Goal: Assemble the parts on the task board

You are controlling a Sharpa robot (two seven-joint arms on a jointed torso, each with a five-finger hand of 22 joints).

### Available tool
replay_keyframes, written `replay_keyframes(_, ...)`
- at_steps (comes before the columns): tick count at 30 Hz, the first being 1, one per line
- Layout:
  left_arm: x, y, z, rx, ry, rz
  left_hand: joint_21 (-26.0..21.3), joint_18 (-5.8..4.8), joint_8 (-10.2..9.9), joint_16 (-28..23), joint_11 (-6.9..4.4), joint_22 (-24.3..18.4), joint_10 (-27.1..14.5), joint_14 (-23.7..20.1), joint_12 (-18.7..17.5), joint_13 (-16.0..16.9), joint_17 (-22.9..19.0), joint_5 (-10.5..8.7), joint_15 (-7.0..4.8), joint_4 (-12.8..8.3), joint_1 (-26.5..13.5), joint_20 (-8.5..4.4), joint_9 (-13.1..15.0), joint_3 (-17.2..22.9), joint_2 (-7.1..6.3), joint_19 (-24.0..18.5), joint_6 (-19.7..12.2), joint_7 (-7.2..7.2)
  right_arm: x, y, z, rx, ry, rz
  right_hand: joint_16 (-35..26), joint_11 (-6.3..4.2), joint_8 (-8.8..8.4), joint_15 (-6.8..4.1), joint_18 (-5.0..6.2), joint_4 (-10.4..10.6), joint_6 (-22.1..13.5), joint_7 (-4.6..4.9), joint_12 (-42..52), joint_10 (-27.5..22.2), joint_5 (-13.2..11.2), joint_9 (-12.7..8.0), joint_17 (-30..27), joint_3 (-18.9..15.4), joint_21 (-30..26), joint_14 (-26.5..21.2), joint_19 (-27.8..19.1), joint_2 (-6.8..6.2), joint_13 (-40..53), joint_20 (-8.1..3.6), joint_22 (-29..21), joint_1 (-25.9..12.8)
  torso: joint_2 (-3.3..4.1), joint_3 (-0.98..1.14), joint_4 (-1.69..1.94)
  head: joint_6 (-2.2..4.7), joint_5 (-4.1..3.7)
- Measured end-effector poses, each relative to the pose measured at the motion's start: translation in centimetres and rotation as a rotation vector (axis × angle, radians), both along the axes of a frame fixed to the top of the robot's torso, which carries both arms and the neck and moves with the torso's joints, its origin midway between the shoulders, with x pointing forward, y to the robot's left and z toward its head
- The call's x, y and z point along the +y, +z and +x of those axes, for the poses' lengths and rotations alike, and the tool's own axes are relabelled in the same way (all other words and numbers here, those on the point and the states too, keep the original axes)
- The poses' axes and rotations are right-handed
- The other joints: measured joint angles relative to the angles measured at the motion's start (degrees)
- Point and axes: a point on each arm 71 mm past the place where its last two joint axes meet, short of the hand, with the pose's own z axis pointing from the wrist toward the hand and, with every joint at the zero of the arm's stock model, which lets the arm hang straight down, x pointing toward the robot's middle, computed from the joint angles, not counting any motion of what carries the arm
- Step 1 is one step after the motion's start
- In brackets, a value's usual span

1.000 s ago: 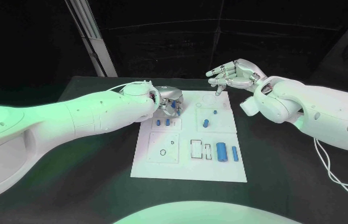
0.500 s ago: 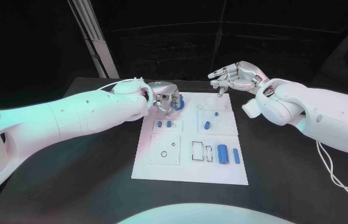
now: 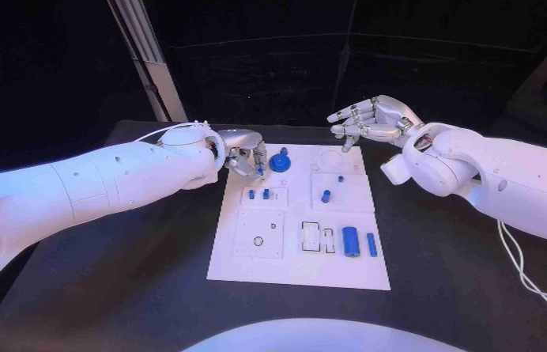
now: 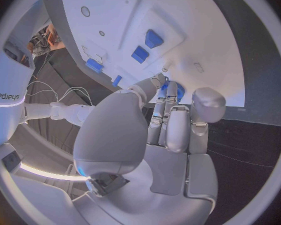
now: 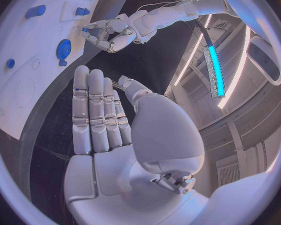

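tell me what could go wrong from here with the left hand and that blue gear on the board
1. The left hand hovers right beside the blue gear at the task board far edge; a careless finger could knock it off its spot.
2. Two small blue parts lie just under that hand and could get swept aside.
3. The right hand hangs open near the far right corner, so the hands might collide only if they move closer together.

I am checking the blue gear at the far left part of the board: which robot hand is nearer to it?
Left. The left robot hand sits right beside the blue gear, fingers next to it. The right robot hand hovers at the task board's far right corner, clearly farther away.
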Motion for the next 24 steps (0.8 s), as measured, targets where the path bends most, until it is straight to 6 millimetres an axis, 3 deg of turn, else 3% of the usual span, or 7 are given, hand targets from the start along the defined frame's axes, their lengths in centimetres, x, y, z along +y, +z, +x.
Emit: replay_keyframes(24, -0.61, -0.45, 0.39, 0.037, -0.002, 0.019, 0.0, 0.0, 0.0, 0.0, 0.04, -0.02, 0.36, 0.0, -0.23, -0.02, -0.26, 0.0, 0.0, 0.0, -0.45, 0.0, 0.0, -0.01, -0.02, 0.0, -0.02, -0.01, -0.02, -0.01, 0.0, 0.0, 0.001, 0.0, 0.0, 0.0, 0.0, 0.0, 0.0, 0.0, 0.0, 0.0, 0.0, 0.0, 0.0, 0.0, 0.04, 0.0, 0.0, 0.0, 0.0, 0.0, -0.01, 0.0, -0.01, 0.0, 0.08, 0.04, -0.13, -0.27, -0.15)
